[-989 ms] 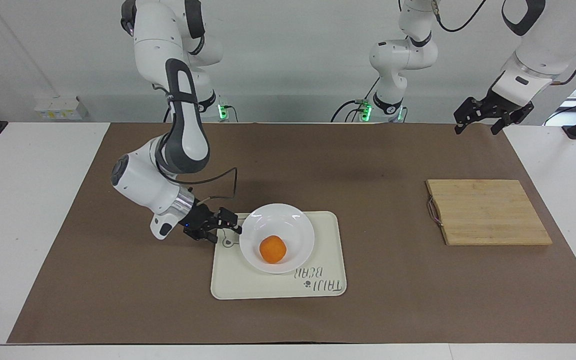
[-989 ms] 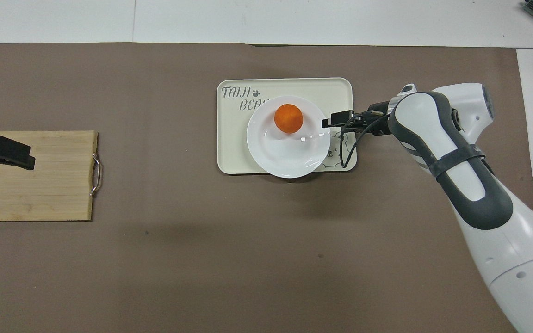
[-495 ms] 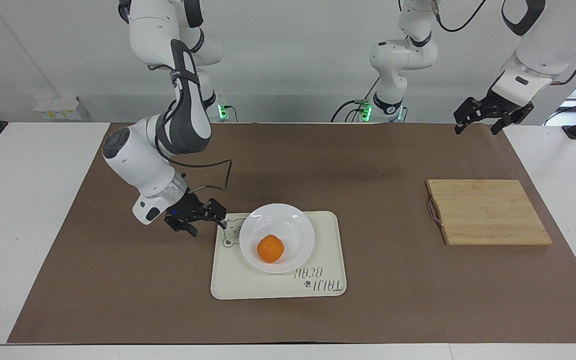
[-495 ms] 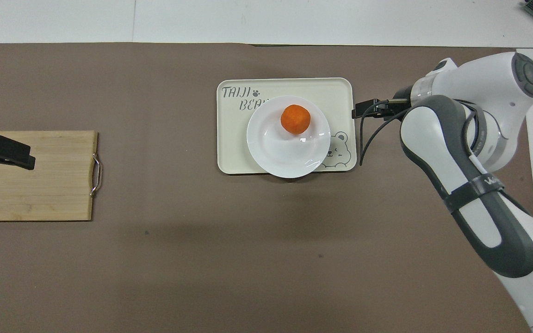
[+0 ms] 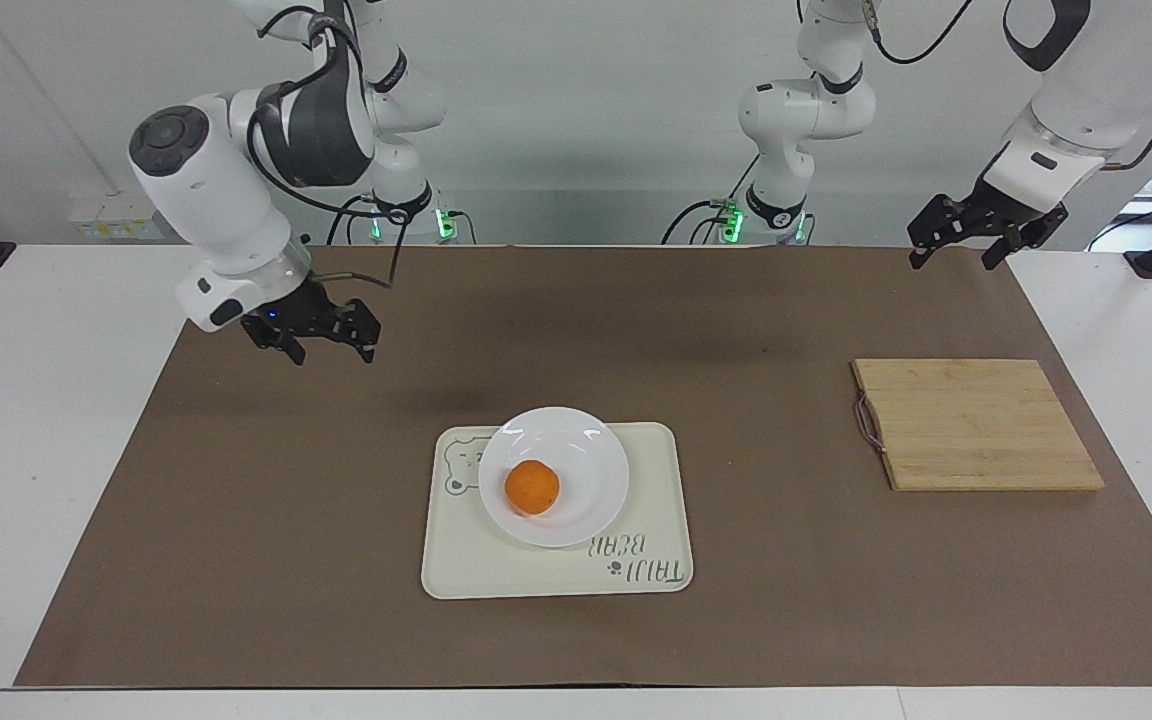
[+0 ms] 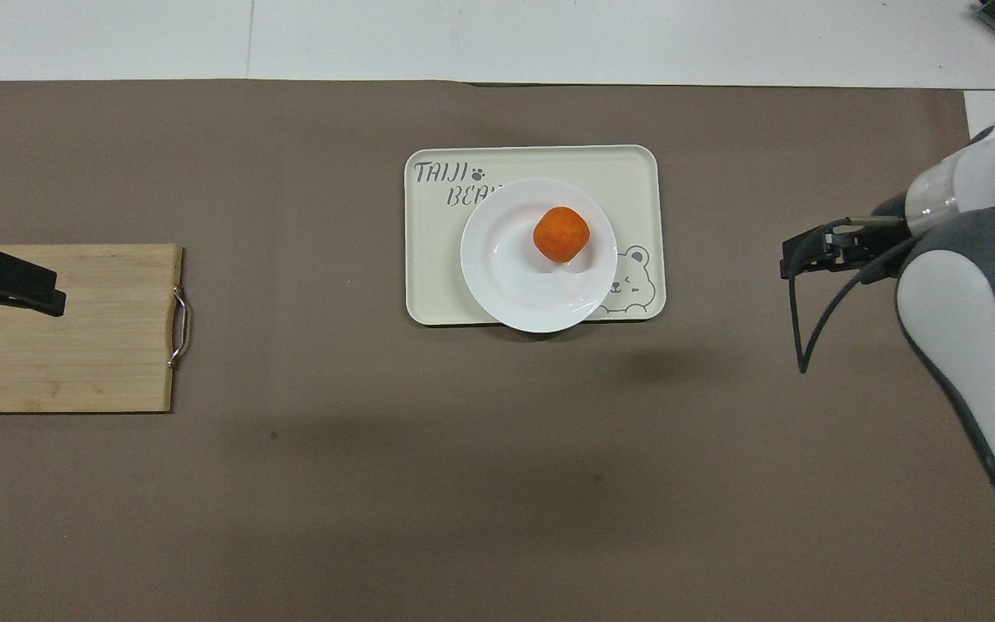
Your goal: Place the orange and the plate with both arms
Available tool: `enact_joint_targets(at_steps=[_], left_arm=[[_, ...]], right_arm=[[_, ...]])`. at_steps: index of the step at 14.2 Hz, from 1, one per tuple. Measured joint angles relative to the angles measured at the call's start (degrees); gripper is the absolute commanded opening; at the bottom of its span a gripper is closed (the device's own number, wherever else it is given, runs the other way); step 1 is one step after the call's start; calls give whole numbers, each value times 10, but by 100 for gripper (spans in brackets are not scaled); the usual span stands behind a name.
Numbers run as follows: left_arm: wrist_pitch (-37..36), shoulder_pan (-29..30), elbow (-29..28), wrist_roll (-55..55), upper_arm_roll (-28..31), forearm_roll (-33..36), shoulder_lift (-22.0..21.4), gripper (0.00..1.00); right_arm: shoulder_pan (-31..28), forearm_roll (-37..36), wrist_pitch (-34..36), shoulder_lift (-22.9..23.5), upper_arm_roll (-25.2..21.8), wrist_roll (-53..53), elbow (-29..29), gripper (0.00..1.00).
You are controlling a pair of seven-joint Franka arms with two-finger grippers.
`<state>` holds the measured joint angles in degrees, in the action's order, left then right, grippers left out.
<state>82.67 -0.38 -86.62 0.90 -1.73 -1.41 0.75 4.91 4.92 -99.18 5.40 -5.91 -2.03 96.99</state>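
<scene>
1. Brown matting [image 5: 736,620] covers the white table [image 5: 36,450] except at its ends.
2. Cream tray [image 5: 536,570], printed with a bear and lettering, lies flat near the middle of the mat.
3. The plate [image 5: 596,500] sits on the tray, toward the edge nearer the robots, and slightly overhangs that edge.
4. The orange [image 5: 532,488] rests in the plate, off centre toward the right arm's end.
5. A wooden cutting board [image 5: 976,425] lies well apart from the tray, toward the left arm's end of the table.
6. The right gripper [image 5: 328,347] hangs in the air over bare mat, clear of the tray; its jaws are parted and hold nothing.
7. The left gripper [image 5: 956,255] waits raised above the mat's edge at its own end, jaws parted, carrying nothing.
</scene>
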Motion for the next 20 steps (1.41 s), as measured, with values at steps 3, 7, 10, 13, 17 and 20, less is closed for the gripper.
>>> enact_joint_targets(at_steps=[3,7,10,13,17,20], left_arm=[[4,0,0,0,0,0,0,100],[4,0,0,0,0,0,1,100],[-3,0,0,0,0,4,1,100],[-16,0,1,0,0,10,1,100],[-15,0,3,0,0,11,1,100],[-14,0,3,0,-1,11,1,100]], right_arm=[[-27,-19,4,-30,0,32,24,100],[-50,-37,20,-50,0,53,43,100],[-61,-38,20,-58,-1,61,51,100],[-55,-38,20,-75,4,46,48,100],[-46,-51,45,-94,10,31,6,100],[-46,-65,100,-99,10,31,-51,100]])
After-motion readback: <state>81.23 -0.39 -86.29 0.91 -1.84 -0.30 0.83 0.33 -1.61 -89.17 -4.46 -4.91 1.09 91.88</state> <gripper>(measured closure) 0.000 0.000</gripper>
